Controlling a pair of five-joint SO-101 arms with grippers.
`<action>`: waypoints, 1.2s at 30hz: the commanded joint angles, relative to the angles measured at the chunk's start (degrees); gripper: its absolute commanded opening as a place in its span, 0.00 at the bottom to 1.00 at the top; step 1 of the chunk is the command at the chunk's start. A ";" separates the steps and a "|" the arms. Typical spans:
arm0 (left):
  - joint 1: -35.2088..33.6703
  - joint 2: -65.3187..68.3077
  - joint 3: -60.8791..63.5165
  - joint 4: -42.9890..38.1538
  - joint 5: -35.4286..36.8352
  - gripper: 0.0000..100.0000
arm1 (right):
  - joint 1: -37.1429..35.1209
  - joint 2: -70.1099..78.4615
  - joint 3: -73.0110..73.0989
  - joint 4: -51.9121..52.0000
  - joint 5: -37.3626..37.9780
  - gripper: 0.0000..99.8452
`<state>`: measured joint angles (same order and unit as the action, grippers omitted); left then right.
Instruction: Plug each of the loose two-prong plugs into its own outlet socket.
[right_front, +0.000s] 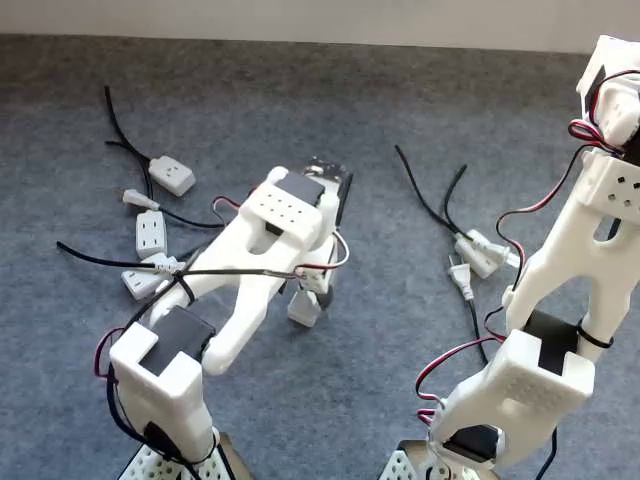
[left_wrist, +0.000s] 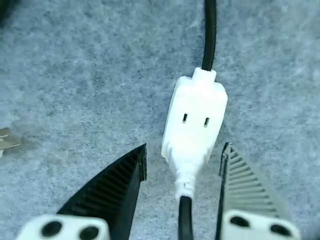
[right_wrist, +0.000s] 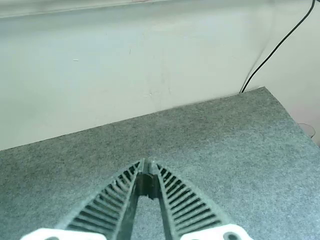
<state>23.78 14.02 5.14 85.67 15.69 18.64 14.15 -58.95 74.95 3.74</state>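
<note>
**Open left claw sits around a white socket**

The big grey table (right_front: 400, 100) is under everything. The left arm (right_front: 250, 260) lies low and long over it. The right arm (right_front: 570, 260) stands up tall.

The left gripper (left_wrist: 184, 149) is partly open. A white socket (left_wrist: 195, 125) lies flat between its two fingers, with its two little slots facing up. The black finger (left_wrist: 120, 185) is on one side, with a small gap. The pale finger (left_wrist: 245, 185) is very close on the other side, and I cannot tell if it touches. A black cord (left_wrist: 210, 30) runs out of the socket's far end, away from the gripper. More cord comes out of the near end and runs back between the fingers. Out past the black finger, well apart, are the metal prongs of a loose plug (left_wrist: 6, 140).

The right gripper (right_wrist: 146, 170) has its fingers pressed together with nothing between them. It is up above the table and points toward the far wall (right_wrist: 125, 60).

More sockets (right_front: 150, 233) lie beside the left arm. Another plug (right_front: 460, 275) lies near the right arm.
</note>
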 joint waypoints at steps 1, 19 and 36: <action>-1.27 -1.80 2.42 -4.31 -0.53 0.25 | -1.01 -0.84 -1.89 -1.01 0.00 0.01; -1.63 17.80 -16.92 0.35 -0.62 0.04 | -0.75 -1.10 -2.07 -0.92 0.00 0.01; -12.88 32.66 -64.75 0.70 1.93 0.03 | -1.01 -0.92 -2.15 -1.10 0.00 0.01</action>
<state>13.32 41.80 -46.55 87.69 17.19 18.46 14.15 -58.95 74.95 3.74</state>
